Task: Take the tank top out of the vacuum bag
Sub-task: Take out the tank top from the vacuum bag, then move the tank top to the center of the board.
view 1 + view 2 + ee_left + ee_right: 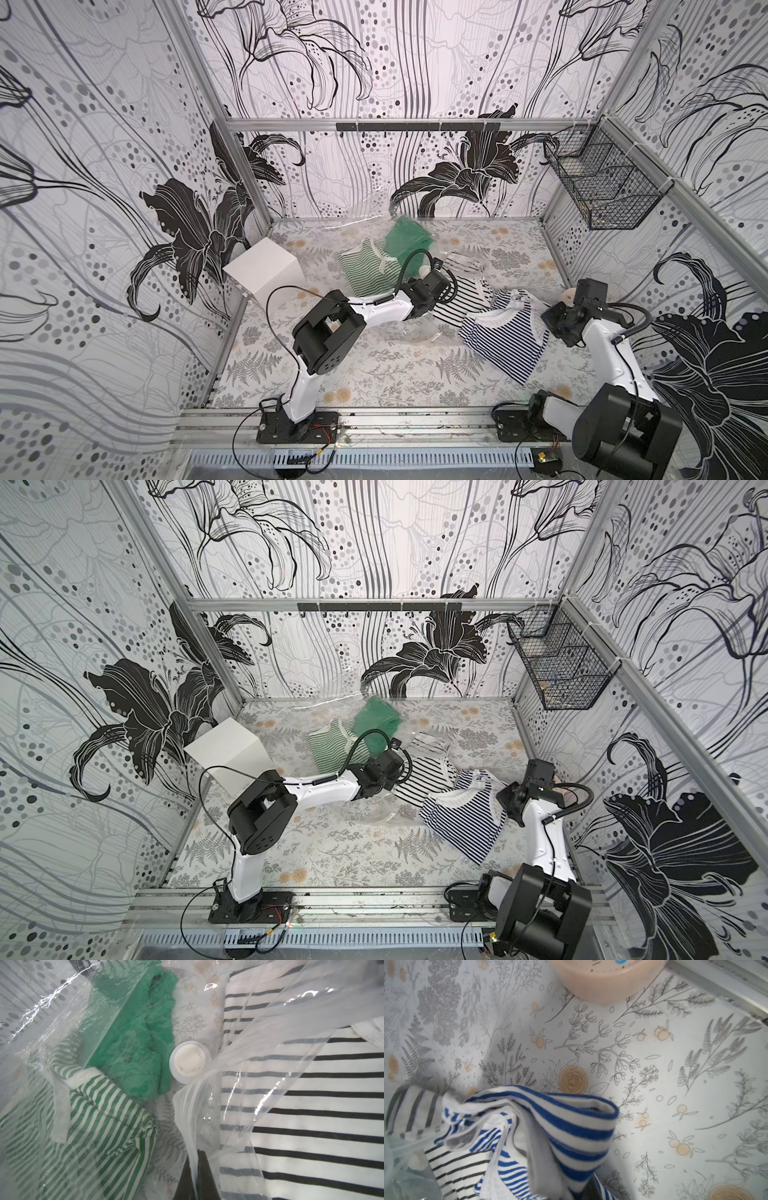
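Note:
The vacuum bag [419, 257] is clear crinkly plastic spread over the middle and back of the table, with its round white valve cap [190, 1062] showing in the left wrist view. My left gripper [196, 1156] is shut on a fold of the bag's film. Under the plastic lie a green garment [133, 1043], a green-and-white striped top [93, 1126] and part of a black-and-white striped top [311, 1105]. A blue-and-white striped tank top [498, 336] lies outside the bag at the right. My right gripper [588, 1190] is shut on its bunched fabric, which hides the jaws.
A white box [266, 272] stands at the left of the table. A black wire basket [602, 183] hangs on the right wall. A pink round object [606, 978] sits by the right frame rail, close to my right wrist.

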Controlling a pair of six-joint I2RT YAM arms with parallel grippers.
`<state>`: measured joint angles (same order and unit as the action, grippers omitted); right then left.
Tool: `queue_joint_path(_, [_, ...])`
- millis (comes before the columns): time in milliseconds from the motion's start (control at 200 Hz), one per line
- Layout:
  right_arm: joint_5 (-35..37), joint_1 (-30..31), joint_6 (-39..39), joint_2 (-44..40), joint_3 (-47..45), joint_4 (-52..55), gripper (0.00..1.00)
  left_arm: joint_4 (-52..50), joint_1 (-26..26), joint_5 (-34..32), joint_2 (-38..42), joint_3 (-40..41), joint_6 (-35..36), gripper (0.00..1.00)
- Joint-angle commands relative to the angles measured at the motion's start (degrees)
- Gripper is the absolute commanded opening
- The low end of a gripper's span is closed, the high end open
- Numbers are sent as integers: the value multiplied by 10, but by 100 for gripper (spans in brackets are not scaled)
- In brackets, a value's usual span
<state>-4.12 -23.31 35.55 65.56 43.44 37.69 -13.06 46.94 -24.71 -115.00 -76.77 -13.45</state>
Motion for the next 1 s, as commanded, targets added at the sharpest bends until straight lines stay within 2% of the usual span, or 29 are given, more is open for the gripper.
queue_joint_path(0, [53, -9, 24, 20, 17, 4, 0, 6, -17, -30, 46, 32, -13, 0])
queue_joint_path(190, [62, -33, 31, 32, 20, -14, 0, 11, -51, -36, 94, 74, -27, 0])
queue_joint_path(310, [25, -36, 1, 58, 20, -63, 0, 16, -63, -36, 116, 80, -17, 0])
queue_joint_path(431, [-17, -36, 3, 102, 15, -134, 0, 11, -65, -38, 130, 81, -9, 0])
queue_joint_path(511, [-51, -25, 1, 135, 17, -184, 0, 19, -65, -32, 141, 89, -5, 0])
queue_joint_path(596, [-49, 25, -21, 174, 43, -209, 0, 41, -65, -12, 152, 103, -1, 0])
queue_joint_path(651, [-36, 57, -36, 201, 71, -206, 11, 50, -65, -3, 155, 106, -4, 0])
queue_joint_path(716, [-37, 69, -38, 219, 91, -203, 37, 56, -64, 7, 150, 103, -3, 0])
queue_joint_path(791, [-2, 69, -42, 198, 92, -174, 61, 56, -63, 17, 143, 94, -1, 0])
queue_joint_path(846, [38, 69, -57, 164, 86, -141, 74, 55, -60, 19, 141, 89, -1, 0])
queue_joint_path(901, [65, 69, -73, 125, 73, -114, 81, 56, -57, 17, 141, 90, -3, 0])
queue_joint_path(996, [43, 70, -88, 64, 38, -88, 82, 68, -49, 12, 143, 102, -10, 0])
